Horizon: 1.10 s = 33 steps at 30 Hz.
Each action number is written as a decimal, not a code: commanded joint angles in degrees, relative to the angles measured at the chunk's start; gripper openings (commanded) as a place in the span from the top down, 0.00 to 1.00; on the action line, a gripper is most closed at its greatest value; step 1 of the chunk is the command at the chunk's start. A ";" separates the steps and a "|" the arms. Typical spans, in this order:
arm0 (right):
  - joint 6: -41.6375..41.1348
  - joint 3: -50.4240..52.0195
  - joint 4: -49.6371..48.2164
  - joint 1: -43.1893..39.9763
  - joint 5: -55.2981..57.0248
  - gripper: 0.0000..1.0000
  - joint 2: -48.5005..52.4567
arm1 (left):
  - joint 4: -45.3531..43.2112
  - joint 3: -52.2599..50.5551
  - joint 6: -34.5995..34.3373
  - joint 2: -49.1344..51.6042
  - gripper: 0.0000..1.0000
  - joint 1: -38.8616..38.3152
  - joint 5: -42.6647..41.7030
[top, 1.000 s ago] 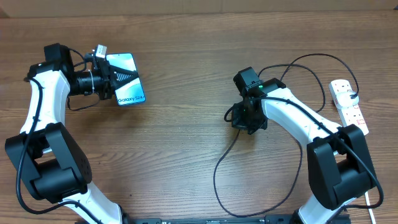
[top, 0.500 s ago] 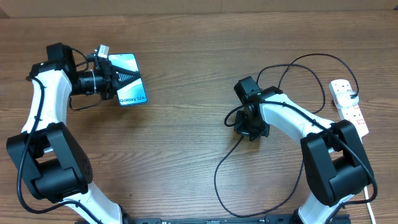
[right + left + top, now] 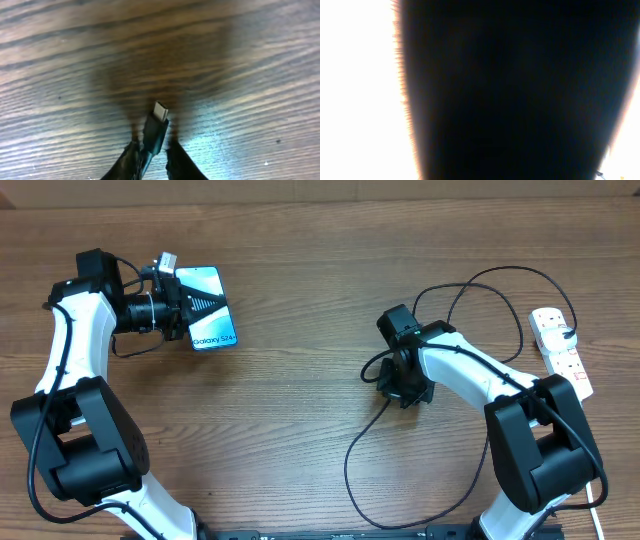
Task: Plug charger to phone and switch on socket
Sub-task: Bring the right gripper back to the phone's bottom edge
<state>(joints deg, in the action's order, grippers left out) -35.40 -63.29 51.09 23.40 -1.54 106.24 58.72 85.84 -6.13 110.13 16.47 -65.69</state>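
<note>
Barely open R end effector (image 3: 152, 148) straddles charger (image 3: 158, 125); L end effector (image 3: 203, 306) clamps phone (image 3: 214, 336).

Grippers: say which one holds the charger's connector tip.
Neither yet: the right gripper is open around the charger behind its tip; the left gripper is clamped on the phone instead.

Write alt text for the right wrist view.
The right gripper is open around the charger just behind its connector, with the small metal tip pointing away from the camera. Behind it lies the wood-grain table, darkened by a shadow around the connector.
</note>
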 commanded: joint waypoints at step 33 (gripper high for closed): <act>24.72 -2.47 -12.07 -3.10 -46.03 0.96 -2.43 | -2.38 0.52 6.36 -1.49 0.96 -0.39 -24.87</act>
<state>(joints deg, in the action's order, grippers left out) -21.08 -63.99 41.76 20.25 -24.47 106.59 56.71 85.84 -4.73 110.13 16.47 -76.36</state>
